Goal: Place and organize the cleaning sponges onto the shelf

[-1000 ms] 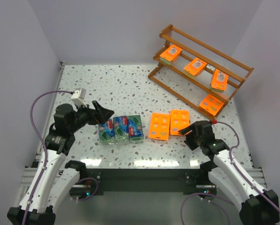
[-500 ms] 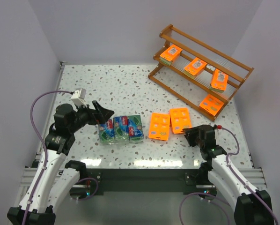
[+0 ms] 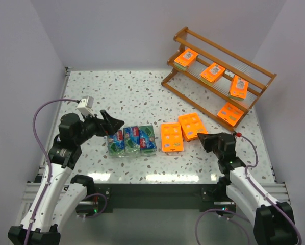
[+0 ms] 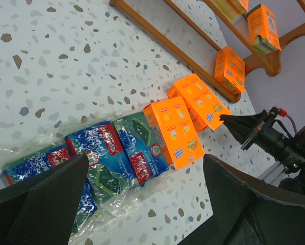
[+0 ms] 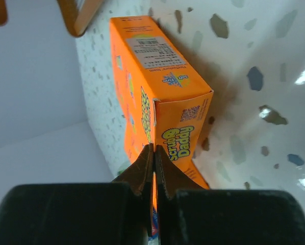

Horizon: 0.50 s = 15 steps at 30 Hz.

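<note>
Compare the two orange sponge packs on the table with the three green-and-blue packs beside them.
The orange packs are printed cardboard boxes; the green-and-blue packs are wrapped in crinkled clear plastic. The orange packs lie at different angles; the green-and-blue packs form one parallel row. Both kinds lie flat on the table.

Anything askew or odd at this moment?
Yes: the right gripper has its fingers shut, apparently on nothing, tips at the edge of an orange sponge pack lying skewed on the table, angled to the neighbouring pack.

four packs [image 3: 212,73] on shelf [image 3: 198,97], five on table [image 3: 117,92] before it
</note>
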Tool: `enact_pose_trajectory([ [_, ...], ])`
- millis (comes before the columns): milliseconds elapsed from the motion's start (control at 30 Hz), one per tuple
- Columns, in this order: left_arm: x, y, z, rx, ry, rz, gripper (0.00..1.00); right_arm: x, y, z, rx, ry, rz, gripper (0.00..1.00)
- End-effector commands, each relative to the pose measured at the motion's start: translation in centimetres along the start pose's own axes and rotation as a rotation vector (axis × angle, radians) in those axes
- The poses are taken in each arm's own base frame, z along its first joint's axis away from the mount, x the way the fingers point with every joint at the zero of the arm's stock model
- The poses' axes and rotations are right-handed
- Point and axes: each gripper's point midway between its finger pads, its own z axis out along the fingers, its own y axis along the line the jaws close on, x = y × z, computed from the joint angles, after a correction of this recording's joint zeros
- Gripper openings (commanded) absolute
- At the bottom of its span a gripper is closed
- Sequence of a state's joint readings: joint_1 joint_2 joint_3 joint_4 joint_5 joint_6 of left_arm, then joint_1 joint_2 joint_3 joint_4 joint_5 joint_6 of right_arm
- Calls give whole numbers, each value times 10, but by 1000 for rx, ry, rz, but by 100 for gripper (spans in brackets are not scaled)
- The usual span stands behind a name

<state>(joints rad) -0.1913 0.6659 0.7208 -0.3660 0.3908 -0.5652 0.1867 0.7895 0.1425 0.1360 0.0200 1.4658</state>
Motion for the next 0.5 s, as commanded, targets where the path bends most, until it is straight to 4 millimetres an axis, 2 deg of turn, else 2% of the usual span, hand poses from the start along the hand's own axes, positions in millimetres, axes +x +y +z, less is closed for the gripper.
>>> enact_pose_trajectory([
  [0,-7,-8,-4,23,-22,12,100,1,61,-16,-188,31,76,0],
  [67,-7,-8,-4,24,-25,14,100,-5,80,-24,-248,11,100,0],
  [133,-6,-7,-3,24,-25,12,100,-6,86,-25,-260,9,134,0],
  [333,-7,-8,0,36,-21,15,100,-20,106,-13,-346,-42,230,0],
  [467,-8,-8,0,28,-14,28,100,-28,131,-9,-409,-71,244,0],
])
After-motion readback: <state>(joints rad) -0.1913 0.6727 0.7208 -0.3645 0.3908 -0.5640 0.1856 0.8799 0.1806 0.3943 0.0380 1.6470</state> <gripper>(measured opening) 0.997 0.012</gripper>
